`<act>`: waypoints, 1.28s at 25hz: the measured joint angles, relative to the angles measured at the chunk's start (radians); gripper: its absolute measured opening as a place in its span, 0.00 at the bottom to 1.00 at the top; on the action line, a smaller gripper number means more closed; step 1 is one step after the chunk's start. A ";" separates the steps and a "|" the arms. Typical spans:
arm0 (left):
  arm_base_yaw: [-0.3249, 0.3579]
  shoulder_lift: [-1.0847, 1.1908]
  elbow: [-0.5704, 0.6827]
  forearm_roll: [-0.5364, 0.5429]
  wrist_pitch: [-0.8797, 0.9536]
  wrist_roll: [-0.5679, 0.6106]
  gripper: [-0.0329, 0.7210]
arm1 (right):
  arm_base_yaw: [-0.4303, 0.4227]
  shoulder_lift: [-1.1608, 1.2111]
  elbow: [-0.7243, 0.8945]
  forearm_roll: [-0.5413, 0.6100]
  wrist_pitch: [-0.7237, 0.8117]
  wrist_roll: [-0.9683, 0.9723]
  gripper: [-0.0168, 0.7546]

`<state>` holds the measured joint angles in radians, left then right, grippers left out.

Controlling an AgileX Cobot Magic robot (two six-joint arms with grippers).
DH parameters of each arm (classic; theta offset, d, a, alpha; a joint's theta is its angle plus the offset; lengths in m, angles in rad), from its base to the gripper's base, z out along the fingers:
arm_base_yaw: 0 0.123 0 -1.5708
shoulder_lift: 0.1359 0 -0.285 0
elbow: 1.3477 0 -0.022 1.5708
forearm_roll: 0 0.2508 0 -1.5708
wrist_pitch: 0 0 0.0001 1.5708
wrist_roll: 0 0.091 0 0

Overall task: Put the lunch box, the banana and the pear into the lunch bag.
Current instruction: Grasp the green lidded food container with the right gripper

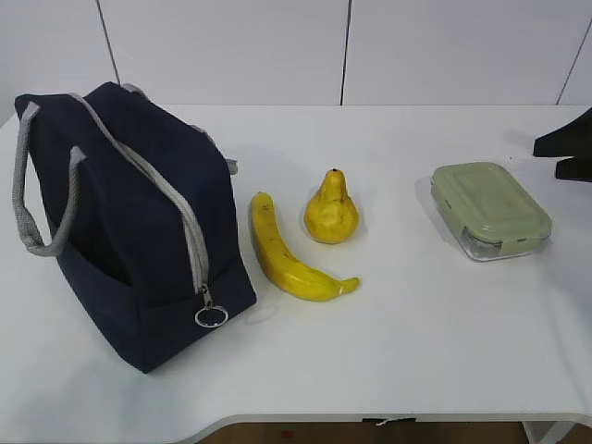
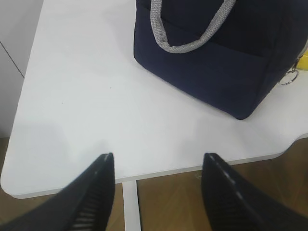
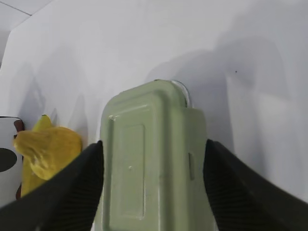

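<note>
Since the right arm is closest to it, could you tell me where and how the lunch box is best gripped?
Probably across its two long sides, coming down from above. The lunch box lies flat on the table, lid up, and the open right gripper lines up with its narrower width; its long sides look straight and parallel.

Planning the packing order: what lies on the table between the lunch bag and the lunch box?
The banana and the pear lie between lunch bag and lunch box, shown in the exterior view.
</note>
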<state>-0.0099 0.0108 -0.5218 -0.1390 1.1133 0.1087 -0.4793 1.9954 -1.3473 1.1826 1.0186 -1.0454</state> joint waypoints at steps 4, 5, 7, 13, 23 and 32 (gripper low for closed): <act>0.000 0.000 0.000 0.000 0.000 0.000 0.62 | 0.000 0.047 -0.001 0.025 -0.004 -0.021 0.70; 0.000 0.000 0.000 0.000 0.000 0.000 0.62 | 0.000 0.058 -0.001 0.039 0.004 -0.034 0.71; 0.000 0.000 0.000 0.000 0.000 0.000 0.62 | 0.000 0.076 -0.001 0.078 0.020 -0.053 0.75; 0.000 0.000 0.000 0.000 0.000 0.000 0.62 | 0.000 0.106 -0.002 0.108 0.030 -0.079 0.78; 0.000 0.000 0.000 0.000 0.000 0.000 0.62 | -0.002 0.106 -0.002 0.151 0.027 -0.113 0.78; 0.000 0.000 0.000 0.000 0.000 0.000 0.62 | -0.003 0.125 -0.002 0.188 0.015 -0.129 0.78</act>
<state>-0.0099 0.0108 -0.5218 -0.1390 1.1133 0.1087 -0.4825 2.1207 -1.3496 1.3703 1.0338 -1.1747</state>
